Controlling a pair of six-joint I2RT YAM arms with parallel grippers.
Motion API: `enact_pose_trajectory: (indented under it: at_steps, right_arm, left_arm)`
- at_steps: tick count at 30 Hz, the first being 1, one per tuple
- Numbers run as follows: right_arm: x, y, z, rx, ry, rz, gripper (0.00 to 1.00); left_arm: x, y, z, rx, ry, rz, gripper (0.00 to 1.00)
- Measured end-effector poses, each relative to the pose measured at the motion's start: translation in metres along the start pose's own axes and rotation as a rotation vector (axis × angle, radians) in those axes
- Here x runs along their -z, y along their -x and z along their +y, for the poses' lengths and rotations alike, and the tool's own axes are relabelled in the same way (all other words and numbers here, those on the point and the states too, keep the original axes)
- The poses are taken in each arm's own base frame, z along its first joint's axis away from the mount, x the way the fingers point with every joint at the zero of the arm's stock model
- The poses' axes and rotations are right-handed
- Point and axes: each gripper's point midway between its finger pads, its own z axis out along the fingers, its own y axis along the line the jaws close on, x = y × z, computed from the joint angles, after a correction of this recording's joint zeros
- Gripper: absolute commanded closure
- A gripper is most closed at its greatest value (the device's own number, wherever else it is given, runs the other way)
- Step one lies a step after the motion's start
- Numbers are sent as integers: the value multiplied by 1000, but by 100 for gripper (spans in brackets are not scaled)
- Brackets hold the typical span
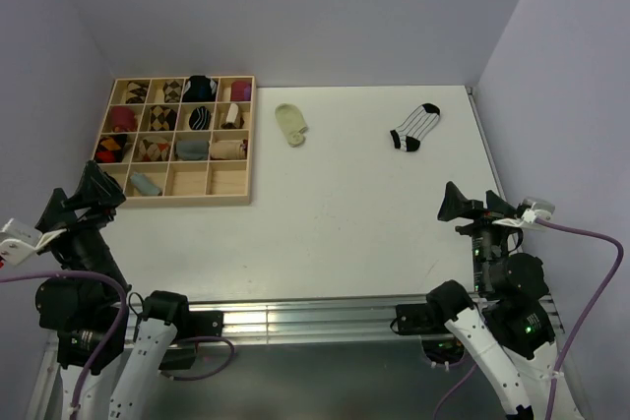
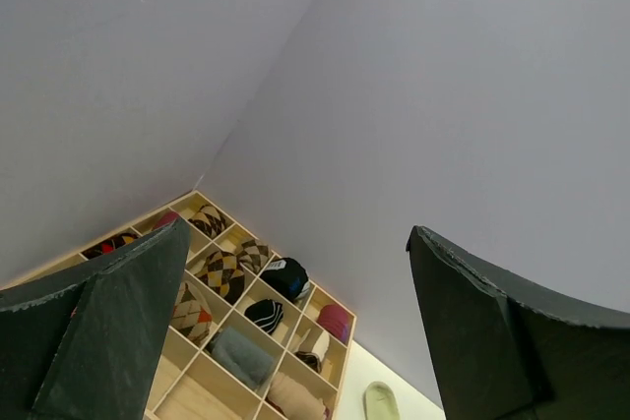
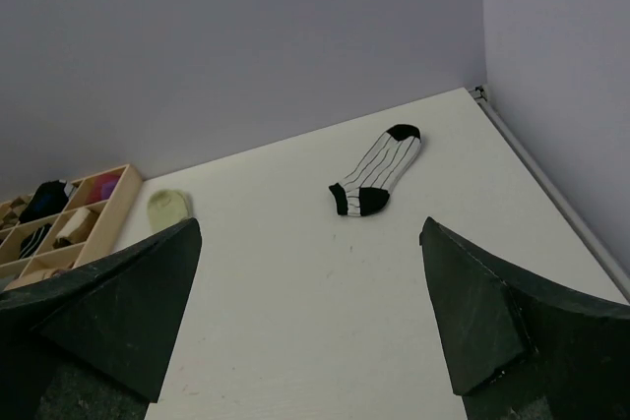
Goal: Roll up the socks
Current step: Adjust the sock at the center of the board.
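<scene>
two grippers, two loose socks, one tray. left gripper (image 2: 297, 233) and right gripper (image 3: 310, 228): jaws spread wide, nothing between them, both raised above the desk (image 1: 345, 223). striped sock (image 3: 376, 172): flat on the desk, ahead of the right gripper and well apart from it. yellow-green sock (image 3: 167, 206): flat, ahead and to the left of the right gripper, ahead and to the right of the left gripper. wooden tray (image 1: 246, 145): sixteen compartments, ahead of the left gripper, most holding rolled socks.
</scene>
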Motion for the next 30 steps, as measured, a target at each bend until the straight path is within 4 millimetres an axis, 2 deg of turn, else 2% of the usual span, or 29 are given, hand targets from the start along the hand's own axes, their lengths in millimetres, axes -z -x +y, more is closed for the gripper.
enact_pose_trajectory:
  at_steps: [14,18,22,25,27,30]
  right_arm:
    - [-1,-1,-3,-8,-23,9,0]
    - [-7,-1,3,-2,-30,54,0]
    - [-22,-5,19,14,-25,140,0]
    - [-41,-11,36,31,-25,221,0]
    - [-56,-24,49,47,-20,290,0]
    - [-75,-54,62,81,-30,402,0]
  left_arm:
    - [0,-4,1,-6,2,7,1]
    - [0,-5,0,-6,-2,9,1]
    - [-1,-6,-2,2,-10,14,1]
    - [-3,-11,-4,10,-14,30,1]
    - [-6,-22,-8,10,-20,63,0]
    - [-14,-52,-14,-27,-27,152,1]
